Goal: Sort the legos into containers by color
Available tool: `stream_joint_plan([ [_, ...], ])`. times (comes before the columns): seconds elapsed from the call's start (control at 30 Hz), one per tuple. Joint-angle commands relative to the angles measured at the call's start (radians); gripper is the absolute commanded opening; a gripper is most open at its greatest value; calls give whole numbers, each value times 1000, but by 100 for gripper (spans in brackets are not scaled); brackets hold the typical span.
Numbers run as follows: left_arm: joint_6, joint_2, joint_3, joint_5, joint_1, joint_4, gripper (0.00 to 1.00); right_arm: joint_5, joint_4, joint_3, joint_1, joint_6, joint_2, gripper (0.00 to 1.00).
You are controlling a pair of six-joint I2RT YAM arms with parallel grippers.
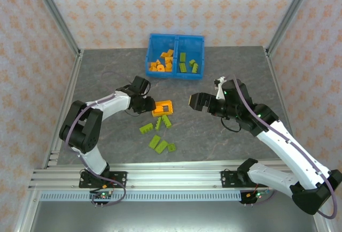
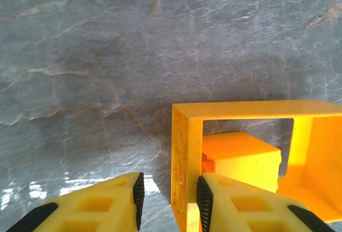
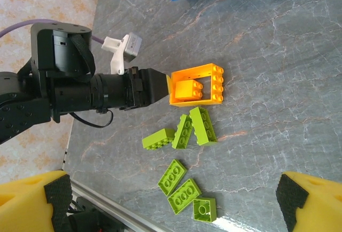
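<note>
Holding left gripper (image 2: 170, 190) jaws narrow astride frame (image 2: 240, 109) wall, gap on one side. Holding right gripper (image 1: 195, 101) jaws wide, empty, near frame. Noting frame on table (image 1: 230, 71) among green bricks (image 1: 160, 144), short of bin (image 1: 176, 36).

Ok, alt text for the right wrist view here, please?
The left gripper meets one wall of a large orange hollow square plastic piece with a small orange brick inside. Six lime green studded bricks lie beside it on the grey marbled table, the right gripper wide open in the foreground.
</note>
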Motion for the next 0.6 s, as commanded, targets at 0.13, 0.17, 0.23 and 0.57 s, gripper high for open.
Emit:
stream_joint_plan([
  [0.13,83,91,71,-103,-70,-103,36,37,-19,-7,2,2,-24,99],
  [0.17,88,99,78,-114,-75,-112,37,38,-19,-8,2,4,-25,99],
  [0.23,111,124,105,-165,-90,-151,41,42,-19,-13,2,5,-30,99],
  [0.57,110,122,140,-213,-126,-195,19,51,-15,-14,2,12,-30,99],
])
